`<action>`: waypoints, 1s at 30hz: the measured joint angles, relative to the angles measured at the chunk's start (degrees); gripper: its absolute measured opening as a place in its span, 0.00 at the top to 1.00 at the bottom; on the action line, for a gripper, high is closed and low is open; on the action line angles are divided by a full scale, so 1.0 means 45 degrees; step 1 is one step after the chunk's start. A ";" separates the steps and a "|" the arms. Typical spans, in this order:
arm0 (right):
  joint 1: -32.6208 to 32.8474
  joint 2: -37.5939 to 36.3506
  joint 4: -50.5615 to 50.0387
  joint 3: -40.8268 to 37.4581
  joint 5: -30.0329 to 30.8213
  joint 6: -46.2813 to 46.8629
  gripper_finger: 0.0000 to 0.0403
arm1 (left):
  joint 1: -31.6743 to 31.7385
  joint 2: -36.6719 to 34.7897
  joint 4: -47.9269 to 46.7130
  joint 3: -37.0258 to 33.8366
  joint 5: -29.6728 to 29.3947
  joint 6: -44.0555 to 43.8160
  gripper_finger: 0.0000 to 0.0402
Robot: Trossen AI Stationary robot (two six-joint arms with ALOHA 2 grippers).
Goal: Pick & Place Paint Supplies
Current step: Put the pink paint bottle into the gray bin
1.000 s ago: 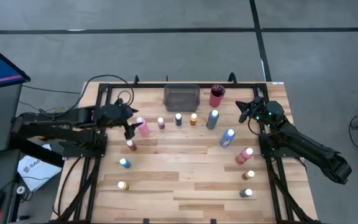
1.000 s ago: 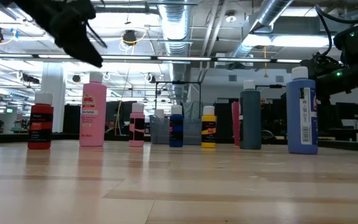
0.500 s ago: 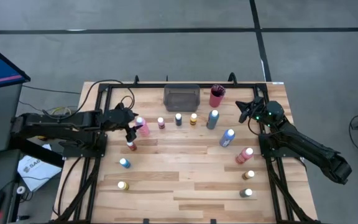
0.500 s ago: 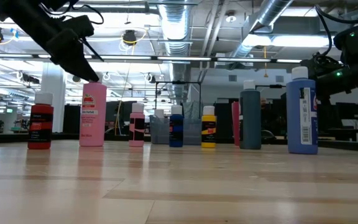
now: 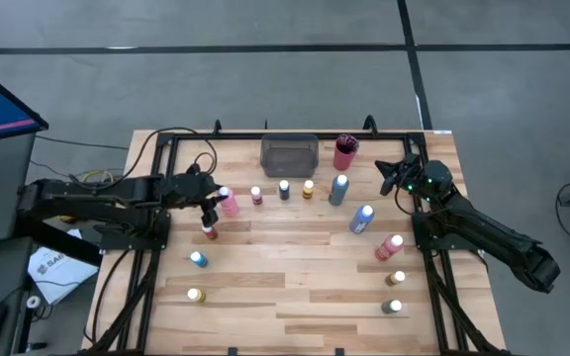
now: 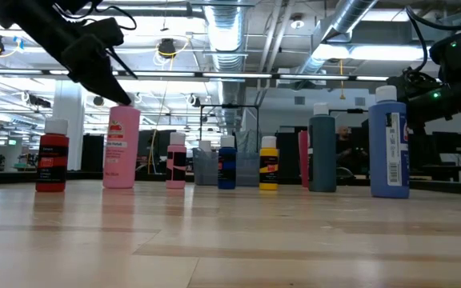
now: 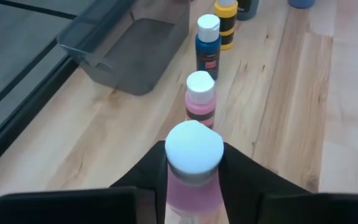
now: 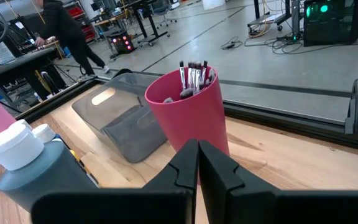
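Note:
A tall pink paint bottle [image 5: 229, 205] with a white cap [image 7: 194, 146] stands at the table's left, and my left gripper [image 5: 216, 198] is shut on it. More paint bottles stand around: small pink [image 5: 256, 195], dark blue [image 5: 284, 189], yellow [image 5: 308, 188], tall grey [image 5: 338, 189], tall blue [image 5: 361, 219], red [image 5: 209, 230]. Dark-handled brushes [image 8: 192, 76] stick up out of the red cup [image 5: 345, 153]. My right gripper [image 5: 385, 170] waits shut at the far right, pointing at the cup. My left gripper pinches the tall pink bottle between its two fingers at the neck and shoulder [image 7: 174, 186], just under the white cap. The fingers [image 7: 250, 186] come from the table's left side, slanting down. The bottle stands upright with its base [image 6: 121, 184] on the table.
A grey tray [image 5: 289, 154] sits at the far middle next to the red cup. Other bottles stand toward the near left [image 5: 198, 259], [image 5: 195, 295] and the near right [image 5: 389, 246], [image 5: 395, 279], [image 5: 393, 307]. Bare wood lies in the near middle.
My left gripper has come down toward the tall pink bottle, from well above its cap to around its top. The bottle stays standing on the table.

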 joint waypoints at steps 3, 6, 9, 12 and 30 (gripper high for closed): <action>-0.0005 0.0000 0.0000 0.0000 0.0000 0.0000 0.98 | 0.0000 0.0016 0.0095 0.0003 0.0023 0.0010 0.78; -0.0002 0.0000 0.0000 0.0000 0.0002 0.0000 0.98 | 0.0000 -0.0041 0.0132 -0.0007 0.0090 -0.0011 0.78; -0.0001 0.0000 0.0000 0.0000 0.0003 0.0000 0.98 | 0.0000 -0.0036 0.0102 0.0090 0.0341 -0.0327 0.78; 0.0000 0.0000 0.0000 0.0000 0.0002 0.0000 0.98 | -0.0095 -0.0023 0.0207 0.0524 0.0484 -0.0437 0.78; -0.0004 0.0000 0.0000 0.0000 0.0004 0.0000 0.98 | 0.0249 0.2124 0.0505 0.4730 -0.1102 0.1001 0.78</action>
